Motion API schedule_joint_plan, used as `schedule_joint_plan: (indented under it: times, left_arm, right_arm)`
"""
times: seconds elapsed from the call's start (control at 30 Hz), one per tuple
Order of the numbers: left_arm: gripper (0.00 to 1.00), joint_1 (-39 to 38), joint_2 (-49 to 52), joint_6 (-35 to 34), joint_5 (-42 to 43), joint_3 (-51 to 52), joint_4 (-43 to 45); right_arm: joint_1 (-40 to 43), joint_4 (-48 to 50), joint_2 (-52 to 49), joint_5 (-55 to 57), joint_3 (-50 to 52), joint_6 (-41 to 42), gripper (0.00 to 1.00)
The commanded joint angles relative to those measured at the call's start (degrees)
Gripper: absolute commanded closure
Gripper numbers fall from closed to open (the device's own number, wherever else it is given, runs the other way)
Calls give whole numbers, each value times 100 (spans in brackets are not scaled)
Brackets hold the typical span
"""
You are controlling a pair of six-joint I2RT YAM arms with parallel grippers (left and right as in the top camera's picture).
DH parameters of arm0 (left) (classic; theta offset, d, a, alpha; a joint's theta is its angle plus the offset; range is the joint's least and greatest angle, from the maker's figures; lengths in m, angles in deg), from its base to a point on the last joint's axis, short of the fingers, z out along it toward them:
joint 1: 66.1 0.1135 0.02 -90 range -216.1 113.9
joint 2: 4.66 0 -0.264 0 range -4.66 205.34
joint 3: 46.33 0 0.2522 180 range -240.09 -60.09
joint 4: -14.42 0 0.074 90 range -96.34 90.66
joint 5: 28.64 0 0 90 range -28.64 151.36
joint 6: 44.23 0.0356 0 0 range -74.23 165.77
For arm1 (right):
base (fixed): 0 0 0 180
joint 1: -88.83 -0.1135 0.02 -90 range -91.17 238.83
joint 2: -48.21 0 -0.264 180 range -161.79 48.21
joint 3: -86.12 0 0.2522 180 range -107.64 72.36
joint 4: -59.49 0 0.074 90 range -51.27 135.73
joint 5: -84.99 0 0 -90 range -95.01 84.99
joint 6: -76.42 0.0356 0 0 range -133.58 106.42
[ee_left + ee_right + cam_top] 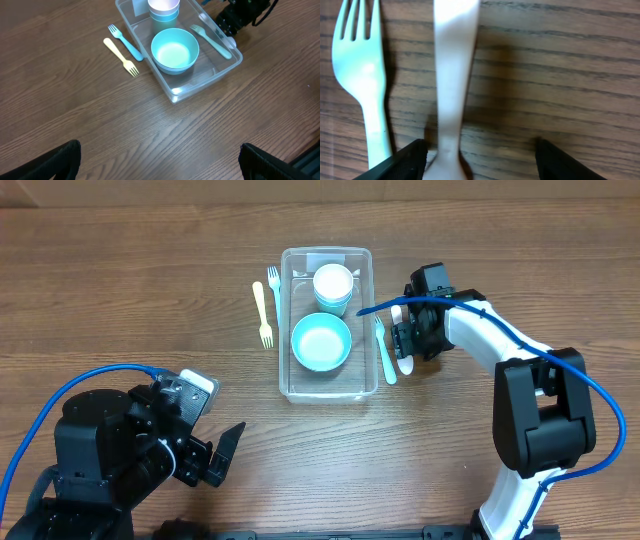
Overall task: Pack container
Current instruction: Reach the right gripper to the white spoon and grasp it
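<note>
Brown wood-grain table (120, 300) fills every view; light soft and even; shadows faint.

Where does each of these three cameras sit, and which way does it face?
Overhead: fixed above the table, facing straight down on the container; left arm and right arm show.
Left wrist: on the left arm, tilted across the table toward the container; its dark fingers show in the bottom corners.
Right wrist: close over the table, facing down at a white utensil handle and pale fork; its fingers show below.
Shared: overhead and left wrist both show the container.
</note>
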Motion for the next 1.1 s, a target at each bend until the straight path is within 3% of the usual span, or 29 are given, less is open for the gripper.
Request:
schedule_joint_plan:
  times: [0.0,0.1,0.33,0.77,0.9,1.07]
  left_arm:
    - [0,46,15,90,129,9,9]
    - [0,46,15,90,129,9,7]
    - [0,46,15,90,129,9,9]
    - [0,46,15,90,129,9,9]
    - [0,46,15,90,129,9,9]
    - [0,46,15,90,129,9,9]
  right_arm:
    - [-83,-87,-70,-66,201,293,28]
    - [-83,-243,-70,-13,247,424,38]
    - [-85,-890,-70,-68,297,868,42]
    - [-83,-734,-70,-164,302,868,78]
    - [-57,-726,-68,-162,249,1119,96]
    - [37,-1047,87,-162,-282,1196,96]
